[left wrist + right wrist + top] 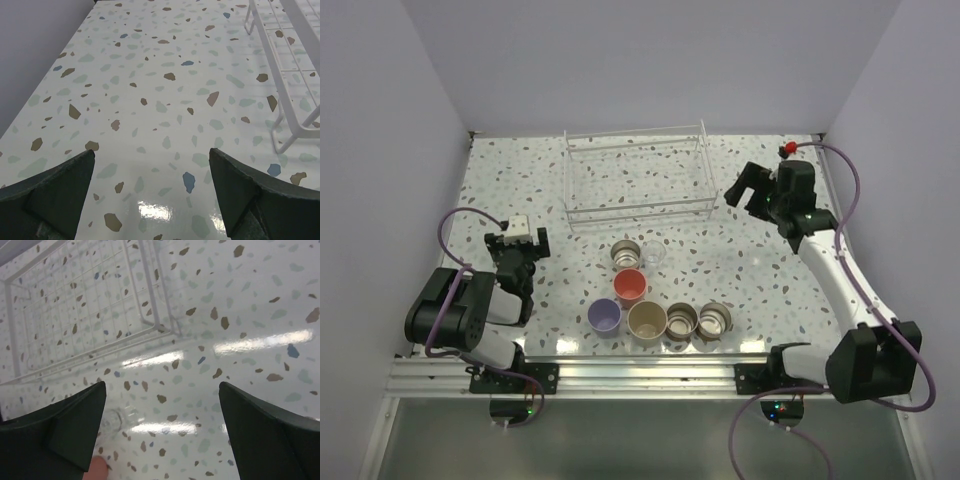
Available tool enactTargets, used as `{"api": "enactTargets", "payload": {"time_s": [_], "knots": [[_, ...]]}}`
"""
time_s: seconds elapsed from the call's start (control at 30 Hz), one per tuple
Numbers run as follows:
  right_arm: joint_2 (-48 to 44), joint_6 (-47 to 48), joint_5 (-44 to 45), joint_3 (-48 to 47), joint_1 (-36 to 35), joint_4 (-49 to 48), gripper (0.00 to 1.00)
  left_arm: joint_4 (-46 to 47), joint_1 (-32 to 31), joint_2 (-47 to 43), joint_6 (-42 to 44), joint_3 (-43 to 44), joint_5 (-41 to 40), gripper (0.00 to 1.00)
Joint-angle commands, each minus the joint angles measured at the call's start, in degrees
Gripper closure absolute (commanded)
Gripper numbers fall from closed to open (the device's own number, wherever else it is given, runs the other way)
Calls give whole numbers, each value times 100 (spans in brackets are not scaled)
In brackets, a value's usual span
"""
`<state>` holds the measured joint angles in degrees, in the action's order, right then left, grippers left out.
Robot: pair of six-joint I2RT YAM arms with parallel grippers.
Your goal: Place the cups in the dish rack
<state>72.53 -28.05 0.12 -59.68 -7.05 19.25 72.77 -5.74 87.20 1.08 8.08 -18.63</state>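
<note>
Top external view: the dish rack (635, 175) is seen as a rectangular basket of thin clear-white bars with see-through sides, set upright toward the far side of the speckled worktop (510, 180). All seven cups are grouped on the worktop outside the rack, between it and the arm bases, mouths up. A steel cup (627, 254) and a tiny clear cup (654, 253) are placed just beside each other, closest to the rack. A coral-red cup (630, 286) is set just in front of them. Nearest the bases, a row is formed by a lavender cup (605, 317), a larger beige cup (647, 321) and two more steel cups (681, 321) (714, 319). The left tool (520, 238) is positioned left of the cups and well apart from them, its jaws spread wide and nothing held. In the left wrist view only bare worktop is framed between its dark fingers (55, 195), with a rack corner at the right edge. The right tool (750, 192) is held near the rack's right end, apart from the cups, jaws likewise wide and nothing gripped. In the right wrist view the rack is shown ahead at upper left, and the clear cup is glimpsed beside one finger (65, 425).
</note>
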Motion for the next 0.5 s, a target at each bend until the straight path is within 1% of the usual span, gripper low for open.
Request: {"api": "enactTargets", "payload": {"time_s": [0.0, 0.07, 0.1, 0.17, 0.2, 0.3, 0.4, 0.47], "knots": [[-511, -403, -1179, -368, -103, 360, 2, 686, 11, -45, -73, 71, 0, 0], [-617, -368, -1426, -526, -235, 692, 2, 694, 11, -54, -73, 71, -9, 0], [-644, -315, -1427, -579, -462, 816, 2, 694, 11, -36, -73, 71, -9, 0], [-670, -280, -1288, -729, -718, 1176, 2, 686, 11, -54, -73, 71, -9, 0], [-653, -245, -1243, -790, -980, 1300, 2, 703, 11, -45, -64, 71, -9, 0], [-539, -288, -1164, -843, -1394, 1494, 2, 694, 11, -45, -73, 71, -9, 0], [-363, -254, -971, -896, -1763, 1696, 4, 694, 11, -54, -64, 71, -9, 0], [-135, -227, -926, -966, -1896, 1828, 9, 703, 11, -54, -64, 71, -9, 0]]}}
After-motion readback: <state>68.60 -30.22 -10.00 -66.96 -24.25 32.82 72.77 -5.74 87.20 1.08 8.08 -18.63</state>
